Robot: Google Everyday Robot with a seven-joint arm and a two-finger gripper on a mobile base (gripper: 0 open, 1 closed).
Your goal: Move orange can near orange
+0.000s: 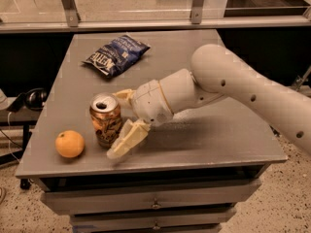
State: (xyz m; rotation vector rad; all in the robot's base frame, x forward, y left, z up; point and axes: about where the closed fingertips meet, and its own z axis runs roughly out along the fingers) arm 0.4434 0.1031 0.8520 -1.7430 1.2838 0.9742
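The orange can (105, 121) stands upright on the grey table (204, 140), near the front left. The orange (69, 144) lies on the table just left of the can, with a small gap between them. My gripper (115, 124) reaches in from the right at the can. Its fingers are spread wider than the can, one finger (123, 95) behind it and the other finger (128, 139) in front of it. The jaws stand open and do not squeeze the can.
A dark blue chip bag (115, 55) lies at the back left of the table. My white arm (233, 89) crosses the right half of the table. The table's front edge runs just below the orange and the can. Drawers sit under the tabletop.
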